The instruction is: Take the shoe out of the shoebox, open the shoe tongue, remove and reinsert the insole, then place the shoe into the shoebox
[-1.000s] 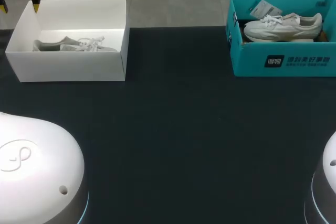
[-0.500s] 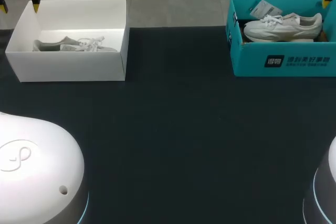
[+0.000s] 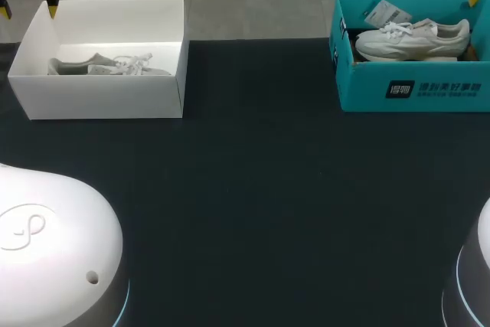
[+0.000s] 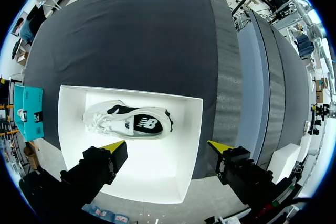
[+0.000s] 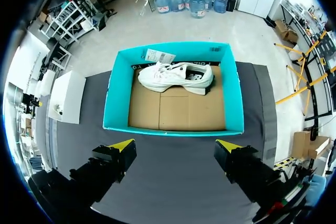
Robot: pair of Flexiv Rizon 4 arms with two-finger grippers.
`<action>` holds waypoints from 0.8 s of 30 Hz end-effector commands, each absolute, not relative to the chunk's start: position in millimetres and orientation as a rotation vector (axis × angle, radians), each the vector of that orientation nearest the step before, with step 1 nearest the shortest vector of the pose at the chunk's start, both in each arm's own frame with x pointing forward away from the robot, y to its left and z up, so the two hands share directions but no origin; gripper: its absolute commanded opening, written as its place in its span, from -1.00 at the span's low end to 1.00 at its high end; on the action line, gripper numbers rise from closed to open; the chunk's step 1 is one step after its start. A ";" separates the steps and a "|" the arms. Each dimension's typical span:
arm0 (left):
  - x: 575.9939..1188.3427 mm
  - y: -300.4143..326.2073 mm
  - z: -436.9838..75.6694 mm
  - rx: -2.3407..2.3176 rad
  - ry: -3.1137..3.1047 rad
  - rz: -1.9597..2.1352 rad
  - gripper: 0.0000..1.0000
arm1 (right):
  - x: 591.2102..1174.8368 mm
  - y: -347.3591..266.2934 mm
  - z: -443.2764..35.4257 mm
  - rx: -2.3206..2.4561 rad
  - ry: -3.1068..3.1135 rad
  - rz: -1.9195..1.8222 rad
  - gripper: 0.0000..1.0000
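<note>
Shoe (image 5: 176,76) untouched, fingers (image 5: 122,145) spread wide

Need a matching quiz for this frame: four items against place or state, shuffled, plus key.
Items:
1. white box
2. teal box
3. left gripper
4. tag

Place or state:
A. inside the teal box, beside the shoe
B. open, above the white box
C. far right of the table
D. far left of the table

Pairs: 1-D, 2-C, 3-B, 4-A
</note>
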State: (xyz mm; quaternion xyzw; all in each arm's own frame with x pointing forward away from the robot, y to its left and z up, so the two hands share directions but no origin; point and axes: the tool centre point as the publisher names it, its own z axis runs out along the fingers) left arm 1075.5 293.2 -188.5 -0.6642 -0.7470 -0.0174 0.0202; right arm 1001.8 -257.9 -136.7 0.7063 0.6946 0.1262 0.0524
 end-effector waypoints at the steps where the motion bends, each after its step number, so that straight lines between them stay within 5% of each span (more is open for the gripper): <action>1: 1074.8 293.4 -188.2 -2.060 -2.316 -0.058 1.00 | 1024.7 -256.8 -148.9 2.135 1.936 0.222 1.00; 24: 1074.8 293.4 -188.2 -2.060 -2.316 -0.058 1.00 | 1124.9 -299.9 -227.2 2.254 1.738 0.181 1.00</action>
